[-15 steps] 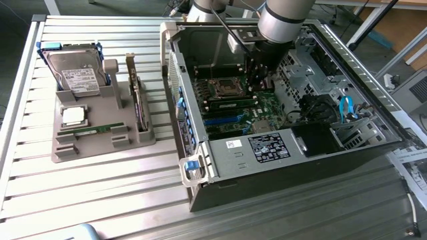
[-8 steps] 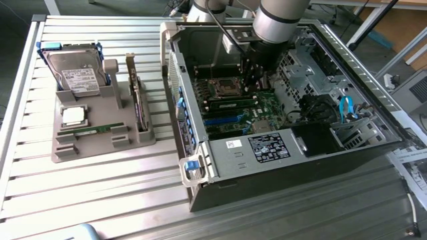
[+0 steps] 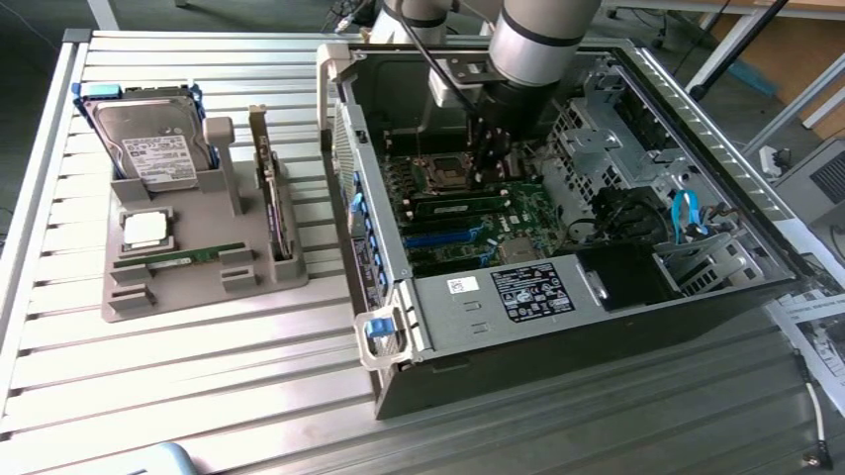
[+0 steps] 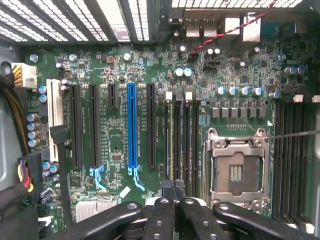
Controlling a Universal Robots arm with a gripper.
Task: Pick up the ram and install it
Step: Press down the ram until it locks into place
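The ram (image 3: 457, 205) (image 4: 170, 142) appears to stand edge-up in a motherboard (image 3: 528, 223) (image 4: 120, 100) slot inside the open case (image 3: 528, 327), its long axis running roughly from 9 to 3 o'clock in the exterior view. Another green stick (image 3: 198, 255) lies on the grey tray (image 3: 185, 297) at the case's 9 o'clock. The arm (image 3: 535, 40) reaches steeply down into the case, and the gripper (image 3: 486, 166) (image 4: 174, 189) hangs just over the ram with its fingers pressed together, gripping nothing; whether they touch it is unclear.

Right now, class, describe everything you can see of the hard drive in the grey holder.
The hard drive is a silver metal box with a white printed label, framed by blue plastic rails. It stands on edge, leaning back, its lower end seated in the grey holder, at the exterior view's left on the slatted table.
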